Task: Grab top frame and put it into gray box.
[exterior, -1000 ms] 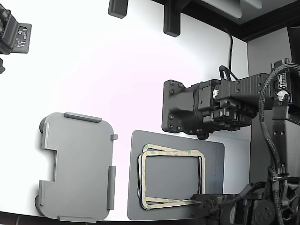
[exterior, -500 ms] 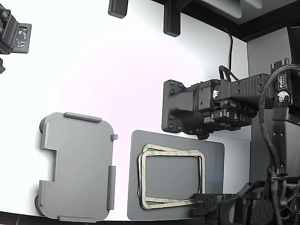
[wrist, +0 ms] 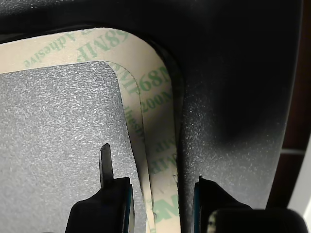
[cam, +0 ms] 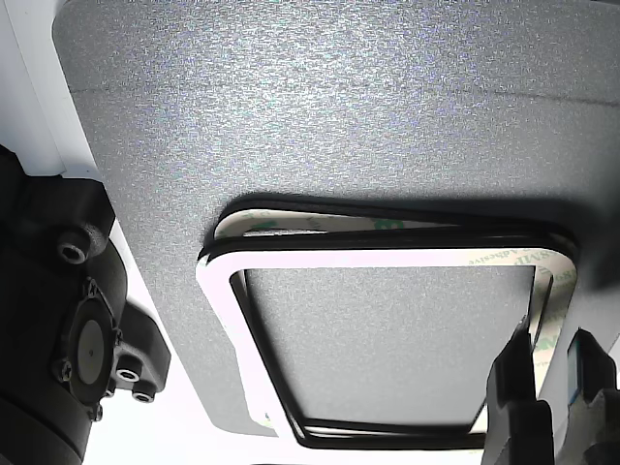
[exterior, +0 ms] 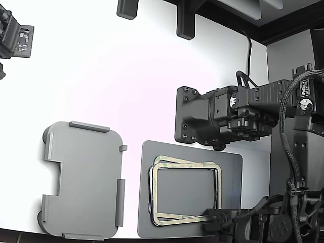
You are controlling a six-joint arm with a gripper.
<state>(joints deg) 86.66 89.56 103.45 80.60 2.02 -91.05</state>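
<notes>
A stack of thin beige frames lies on a dark gray mat [exterior: 230,172] at the lower middle of the exterior view, and the top frame [exterior: 185,166] has green print on it. My gripper [exterior: 212,215] is low over the frame's near right corner in that view. In the wrist view the gripper [wrist: 163,204] is open, with one finger inside the frame's hollow and the other outside, straddling the frame's side strip [wrist: 155,97]. The other view shows the same fingers [cam: 511,387] at the frame's [cam: 387,258] corner. The light gray box [exterior: 86,177] lies to the exterior view's left of the mat, with nothing in it.
The black base and shoulder of my own arm stand on the table just behind the mat. Black cables and a stand [exterior: 298,192] fill the exterior view's right edge. A dark device [exterior: 15,38] sits at the far left. The table is white.
My gripper has crept a little toward the exterior view's left, closer over the frame's near right corner. The frames, the gray box and my arm's base have not moved.
</notes>
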